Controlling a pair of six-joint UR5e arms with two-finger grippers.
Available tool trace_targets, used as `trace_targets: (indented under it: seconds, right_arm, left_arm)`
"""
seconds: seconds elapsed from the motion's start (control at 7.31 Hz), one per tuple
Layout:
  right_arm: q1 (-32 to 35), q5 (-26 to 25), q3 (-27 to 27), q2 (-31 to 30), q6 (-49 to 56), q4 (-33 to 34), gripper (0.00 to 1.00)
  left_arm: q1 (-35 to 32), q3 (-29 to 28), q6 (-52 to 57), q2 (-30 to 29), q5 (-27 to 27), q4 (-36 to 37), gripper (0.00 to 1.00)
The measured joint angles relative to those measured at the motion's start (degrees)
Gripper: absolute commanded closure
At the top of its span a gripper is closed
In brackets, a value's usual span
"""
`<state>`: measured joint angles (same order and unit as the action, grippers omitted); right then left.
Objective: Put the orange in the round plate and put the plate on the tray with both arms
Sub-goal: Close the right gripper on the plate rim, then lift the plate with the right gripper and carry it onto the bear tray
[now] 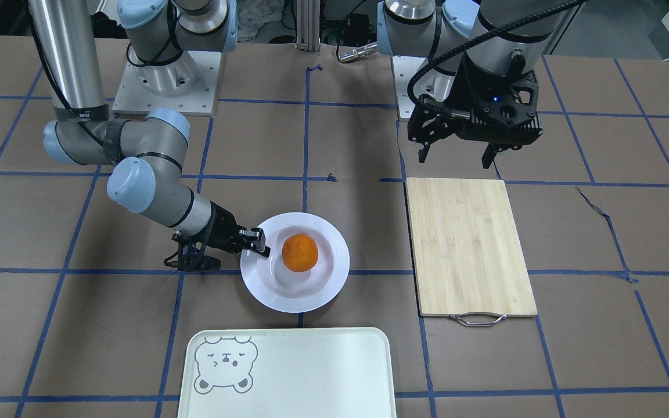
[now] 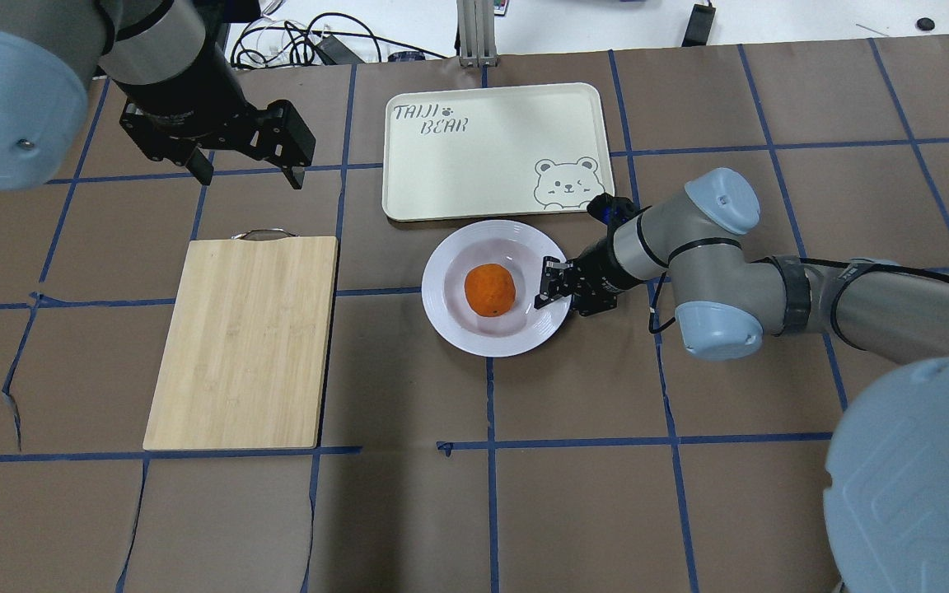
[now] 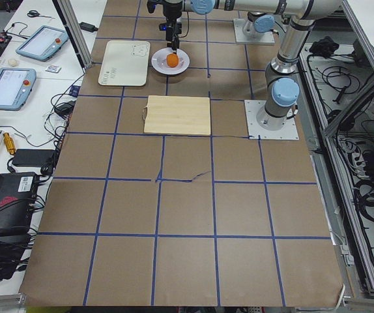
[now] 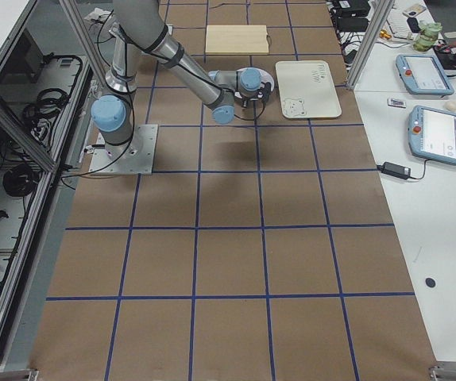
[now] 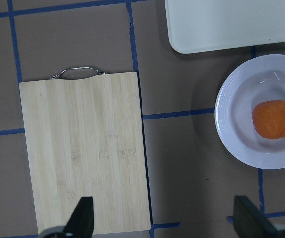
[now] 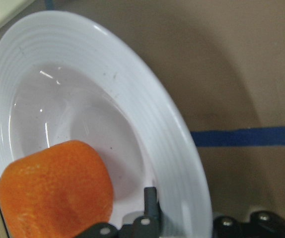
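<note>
The orange (image 1: 299, 252) (image 2: 489, 290) (image 5: 274, 119) (image 6: 53, 188) lies in the sunken centre of the white round plate (image 1: 340, 255) (image 2: 450, 321) (image 5: 227, 124) (image 6: 147, 114), which rests on the brown table cover. My right gripper (image 1: 256, 242) (image 2: 551, 284) (image 6: 187, 208) reaches in low and is shut on the plate's rim, one finger inside and one outside. The cream tray (image 1: 311, 360) (image 2: 491, 165) (image 5: 222, 25) with the bear drawing lies just beyond the plate. My left gripper (image 1: 459, 154) (image 2: 248, 173) (image 5: 165, 218) hangs open and holds nothing, above the table near the cutting board.
A bamboo cutting board (image 1: 468, 244) (image 2: 244, 338) (image 5: 83, 148) with a metal handle lies to the plate's left in the overhead view. Blue tape lines grid the brown cover. Tablets and cables sit on the side benches beyond the table.
</note>
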<state>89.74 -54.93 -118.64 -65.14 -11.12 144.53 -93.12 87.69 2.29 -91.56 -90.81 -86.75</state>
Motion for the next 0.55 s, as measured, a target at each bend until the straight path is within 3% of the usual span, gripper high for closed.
trace_targets:
  seconds: [0.41,0.55]
  right_arm:
    - [-0.01,0.3,0.18,-0.36,-2.06,0.03,1.0]
    - [-0.08,0.45,0.31,-0.46,-3.21,0.05,1.0]
  left_arm:
    - [0.04,0.02,0.0,0.05,-0.04,0.0,0.0]
    - [0.04,0.02,0.0,0.06,-0.01,0.0,0.0]
